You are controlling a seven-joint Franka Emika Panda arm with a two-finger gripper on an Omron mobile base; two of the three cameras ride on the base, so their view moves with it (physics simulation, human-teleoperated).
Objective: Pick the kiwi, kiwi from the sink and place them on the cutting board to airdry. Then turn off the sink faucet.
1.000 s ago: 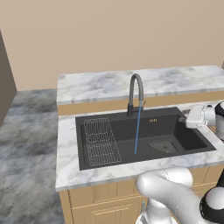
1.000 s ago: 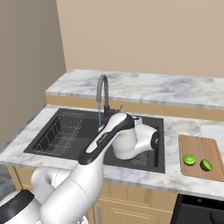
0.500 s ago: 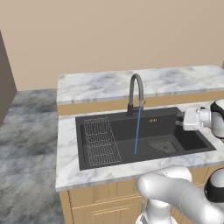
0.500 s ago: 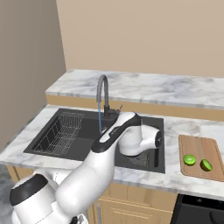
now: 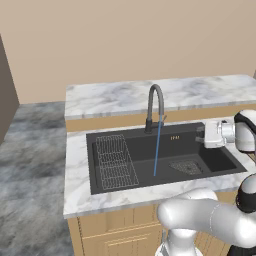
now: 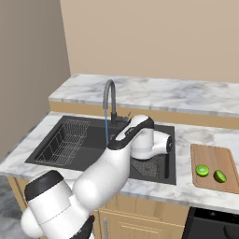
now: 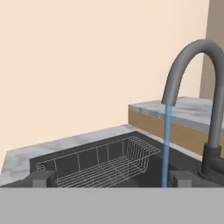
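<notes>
Gripper (image 7: pixel 111 178) held wide open, empty, over the sink (image 5: pixel 135 150).
Water is seen running from the faucet (image 7: pixel 205 100) just ahead; both kiwis (image 6: pixel 202 170) (image 6: pixel 220 176) are set on the board (image 6: pixel 214 161) to the right of the sink.

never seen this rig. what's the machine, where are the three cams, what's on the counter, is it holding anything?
It is a rendered kitchen. The machine is a white arm on a driving base. Two cameras ride behind it, left and right; the third sits on the hand, looking along the gripper. That gripper is open and holds nothing, facing the sink faucet, which runs a blue stream into the dark sink. A wire rack sits inside. In the right base view, both kiwis lie on the cutting board.
</notes>
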